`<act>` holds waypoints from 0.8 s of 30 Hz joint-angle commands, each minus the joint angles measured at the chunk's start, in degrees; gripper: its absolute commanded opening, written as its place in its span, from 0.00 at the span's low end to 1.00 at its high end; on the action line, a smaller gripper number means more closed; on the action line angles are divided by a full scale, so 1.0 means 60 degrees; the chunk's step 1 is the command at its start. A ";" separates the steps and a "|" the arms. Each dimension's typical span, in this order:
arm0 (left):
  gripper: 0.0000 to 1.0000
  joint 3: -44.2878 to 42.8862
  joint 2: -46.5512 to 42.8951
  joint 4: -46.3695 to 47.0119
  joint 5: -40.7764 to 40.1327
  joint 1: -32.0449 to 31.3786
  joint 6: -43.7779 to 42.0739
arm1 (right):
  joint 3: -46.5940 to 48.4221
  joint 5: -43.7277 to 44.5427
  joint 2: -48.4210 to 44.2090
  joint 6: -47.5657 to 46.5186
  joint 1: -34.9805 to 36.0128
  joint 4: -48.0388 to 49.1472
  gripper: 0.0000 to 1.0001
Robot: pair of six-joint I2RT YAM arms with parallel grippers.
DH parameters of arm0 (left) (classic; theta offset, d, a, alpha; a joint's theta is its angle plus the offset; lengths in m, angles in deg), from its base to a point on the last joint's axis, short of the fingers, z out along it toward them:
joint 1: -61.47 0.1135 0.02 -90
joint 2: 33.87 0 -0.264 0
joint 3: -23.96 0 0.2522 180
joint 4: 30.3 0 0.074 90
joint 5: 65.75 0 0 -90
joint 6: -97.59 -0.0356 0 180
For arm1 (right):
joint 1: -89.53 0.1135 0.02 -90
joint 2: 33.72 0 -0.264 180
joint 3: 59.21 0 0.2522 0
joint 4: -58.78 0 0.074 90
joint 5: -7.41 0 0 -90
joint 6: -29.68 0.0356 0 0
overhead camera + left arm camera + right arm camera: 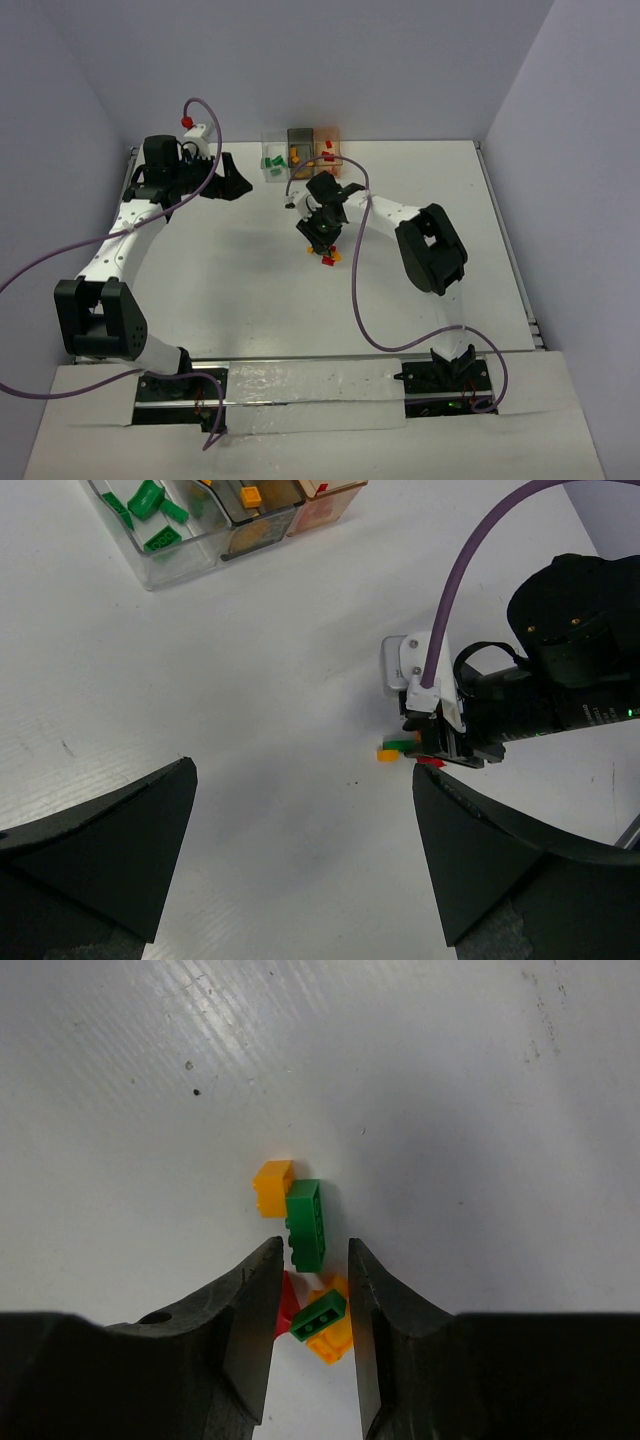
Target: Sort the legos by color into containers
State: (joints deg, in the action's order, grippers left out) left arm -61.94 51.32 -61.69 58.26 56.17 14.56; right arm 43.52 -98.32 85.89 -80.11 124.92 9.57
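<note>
My right gripper [322,240] [310,1250] is low over a small pile of legos [328,258] in the middle of the table. Its fingers are narrowed onto a small green brick [318,1315] lying slantwise between them. Under it are an orange brick [336,1346] and a red one [288,1305]. A longer green brick [305,1222] and an orange brick [272,1186] lie just beyond the fingertips. The clear [272,162], smoky grey [300,146] and orange-tinted [329,145] containers stand in a row at the back. My left gripper [225,180] [302,770] is open and empty, hovering left of the containers.
The clear container [160,572] holds green bricks, the grey one [255,542] orange bricks, the orange-tinted one [325,505] red bricks. The right arm's purple cable [355,300] loops over the table in front. Walls close off the table at the back and both sides.
</note>
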 commanded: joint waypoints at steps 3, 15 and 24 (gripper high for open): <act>0.99 -0.0512 -0.0115 -0.0049 0.0269 -0.0025 -0.0087 | 0.0484 0.0398 0.0220 -0.0166 0.0181 0.0229 0.38; 0.95 -0.0025 -0.0247 0.0682 0.0189 -0.0015 0.0788 | -0.0209 0.0309 -0.0401 -0.0398 0.0287 0.0284 0.04; 0.85 0.1498 -0.0878 0.1967 0.1037 -0.0446 0.1084 | 0.0980 -0.1148 -0.1934 0.2030 0.0085 0.0056 0.00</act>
State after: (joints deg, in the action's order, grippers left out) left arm -56.41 50.44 -55.98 61.35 55.87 21.13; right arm 43.71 -99.48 81.82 -76.81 125.94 9.10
